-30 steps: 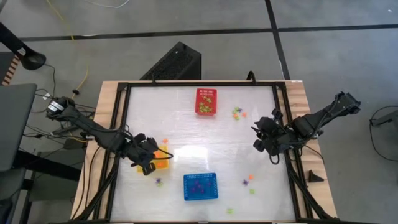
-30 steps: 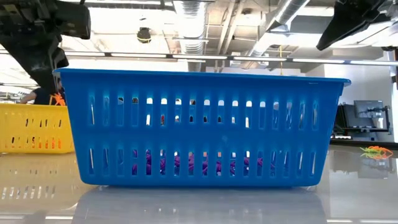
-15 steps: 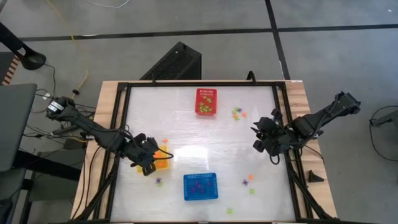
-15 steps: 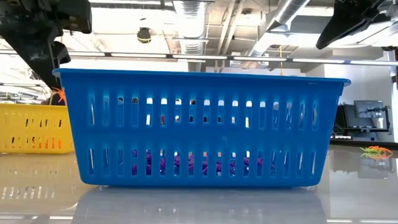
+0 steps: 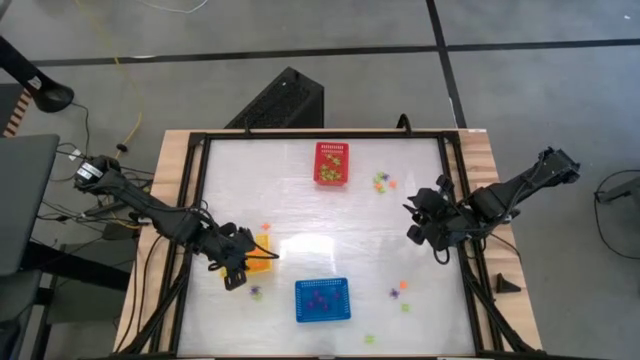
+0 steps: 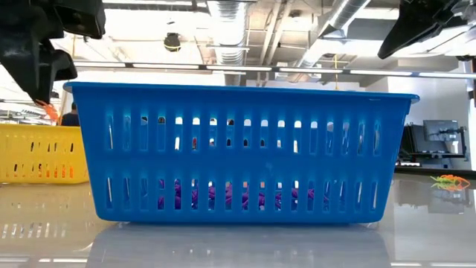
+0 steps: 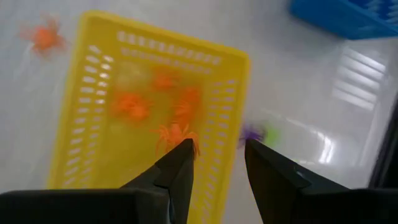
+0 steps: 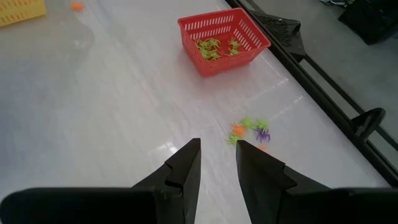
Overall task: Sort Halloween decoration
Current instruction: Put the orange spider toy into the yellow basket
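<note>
Robotics lab: exposed ceiling ducts (image 6: 230, 18), concrete floor (image 5: 330, 25), framed test table (image 5: 190, 180), monitor (image 6: 442, 138).

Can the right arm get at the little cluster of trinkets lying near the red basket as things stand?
Probably yes. The right end effector faces the cluster of trinkets across bare table, nothing between; the red basket sits farther off.

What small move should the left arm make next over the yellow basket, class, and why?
Probably lift the left pincer away and head for the loose purple trinket beside the yellow basket. Its fingers stand apart with nothing between them, orange trinkets lie inside the basket below, and the purple one sits outside on the table.
</note>
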Action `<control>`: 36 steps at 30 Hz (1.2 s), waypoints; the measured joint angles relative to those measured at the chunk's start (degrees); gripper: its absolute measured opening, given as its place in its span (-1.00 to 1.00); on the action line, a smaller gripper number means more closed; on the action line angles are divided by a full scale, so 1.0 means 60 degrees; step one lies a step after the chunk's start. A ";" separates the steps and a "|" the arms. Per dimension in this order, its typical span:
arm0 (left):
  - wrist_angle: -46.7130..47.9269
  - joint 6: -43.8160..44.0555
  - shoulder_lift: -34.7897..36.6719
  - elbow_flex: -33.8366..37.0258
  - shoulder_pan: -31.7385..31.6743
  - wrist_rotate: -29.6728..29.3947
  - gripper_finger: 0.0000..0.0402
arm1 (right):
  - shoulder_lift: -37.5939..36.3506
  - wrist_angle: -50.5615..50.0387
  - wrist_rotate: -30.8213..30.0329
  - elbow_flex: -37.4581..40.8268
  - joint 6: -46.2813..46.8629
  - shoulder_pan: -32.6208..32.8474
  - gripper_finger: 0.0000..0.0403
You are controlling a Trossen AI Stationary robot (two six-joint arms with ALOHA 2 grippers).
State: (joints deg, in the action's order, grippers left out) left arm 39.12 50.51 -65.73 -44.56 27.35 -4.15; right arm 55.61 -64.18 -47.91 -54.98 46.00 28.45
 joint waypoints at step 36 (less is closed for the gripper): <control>-0.3195 -0.1654 -0.0129 0.1086 -0.0087 0.0596 -0.34 | -0.0003 -0.0003 0.0008 0.0000 0.0003 0.0003 -0.33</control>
State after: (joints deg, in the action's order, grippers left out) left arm 19.95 40.59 -66.51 -38.04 26.83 -0.57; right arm 55.60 -64.20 -47.86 -54.98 46.02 28.47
